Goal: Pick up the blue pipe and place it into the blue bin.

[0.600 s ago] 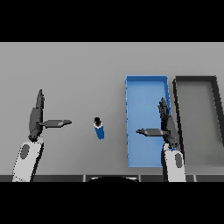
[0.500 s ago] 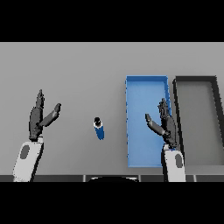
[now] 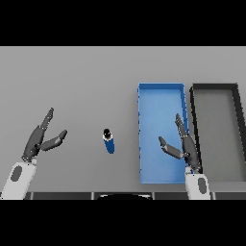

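Observation:
A short blue pipe (image 3: 109, 141) with a dark end lies on the grey table, left of the blue bin (image 3: 161, 91). My right hand (image 3: 184, 145) hovers over the bin's near right part, fingers straight and thumb spread, holding nothing. My left hand (image 3: 37, 140) is open at the table's left side, well left of the pipe, fingers pointing up and away.
A dark grey bin (image 3: 214, 89) stands directly right of the blue bin, their long walls nearly touching. Bare grey table (image 3: 72, 86) stretches across the far and left areas.
Both thumbs have swung in from sticking sideways toward the pipe to lie closer to the fingers. The left hand has shifted slightly left. The pipe has not moved.

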Available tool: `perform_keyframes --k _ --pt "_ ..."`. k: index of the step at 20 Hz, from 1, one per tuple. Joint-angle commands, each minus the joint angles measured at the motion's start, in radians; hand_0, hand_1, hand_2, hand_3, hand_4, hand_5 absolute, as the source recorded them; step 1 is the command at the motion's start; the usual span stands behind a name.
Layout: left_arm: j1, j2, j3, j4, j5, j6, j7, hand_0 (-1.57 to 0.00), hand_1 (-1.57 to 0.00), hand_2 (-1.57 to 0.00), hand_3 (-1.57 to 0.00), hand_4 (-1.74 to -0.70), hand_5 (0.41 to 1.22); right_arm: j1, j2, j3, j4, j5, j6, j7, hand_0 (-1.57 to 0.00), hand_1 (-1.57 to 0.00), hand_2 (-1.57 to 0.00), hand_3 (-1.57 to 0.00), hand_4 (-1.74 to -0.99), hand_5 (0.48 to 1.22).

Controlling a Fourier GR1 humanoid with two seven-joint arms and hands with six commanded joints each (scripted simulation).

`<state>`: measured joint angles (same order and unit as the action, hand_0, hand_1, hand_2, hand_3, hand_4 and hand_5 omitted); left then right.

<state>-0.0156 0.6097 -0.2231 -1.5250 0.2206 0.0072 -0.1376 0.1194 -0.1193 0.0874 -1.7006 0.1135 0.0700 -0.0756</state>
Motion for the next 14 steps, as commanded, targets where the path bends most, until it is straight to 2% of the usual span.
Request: perform_keyframes --k 1,3,5,9,11,14 --pt "-0.001 -0.001 -0.007 -0.005 -0.001 -0.006 0.002 0.0 0.0 0.0 0.0 -1.01 0.587 0.003 -0.006 0.001 -0.008 0.006 -0.001 0.006 0.0 0.0 0.0 0.0 -1.23 0.595" --pt "0.013 0.002 -0.013 -0.02 0.019 -0.038 -0.019 0.0 0.0 0.0 0.0 -1.01 0.592 -0.004 -0.012 0.001 -0.016 0.004 0.003 0.02 0.0 0.0 0.0 0.0 -1.225 0.592" --pt "0.025 0.022 -0.029 -0.047 0.029 -0.085 -0.035 0.0 0.0 0.0 0.0 -1.02 0.587 0.005 -0.017 0.004 -0.017 0.009 0.006 0.01 0.0 0.0 0.0 0.0 -1.216 0.587" --pt "0.027 0.054 -0.096 -0.103 0.02 -0.169 0.021 0.0 0.0 0.0 0.0 -1.04 0.548 -0.01 -0.016 0.012 -0.013 0.02 0.006 -0.009 0.0 0.0 0.0 0.0 -1.223 0.601" --pt "0.019 0.046 -0.14 -0.132 0.005 -0.186 0.074 0.0 0.0 0.0 0.0 -1.05 0.513 -0.01 -0.014 0.011 -0.005 0.017 0.009 -0.013 0.0 0.0 0.0 0.0 -1.229 0.606" --pt "0.018 0.018 -0.195 -0.156 -0.015 -0.212 0.091 0.0 0.0 0.0 0.0 -1.09 0.48 -0.017 -0.022 -0.001 0.008 0.009 0.012 -0.024 0.0 0.0 0.0 0.0 -1.244 0.607"
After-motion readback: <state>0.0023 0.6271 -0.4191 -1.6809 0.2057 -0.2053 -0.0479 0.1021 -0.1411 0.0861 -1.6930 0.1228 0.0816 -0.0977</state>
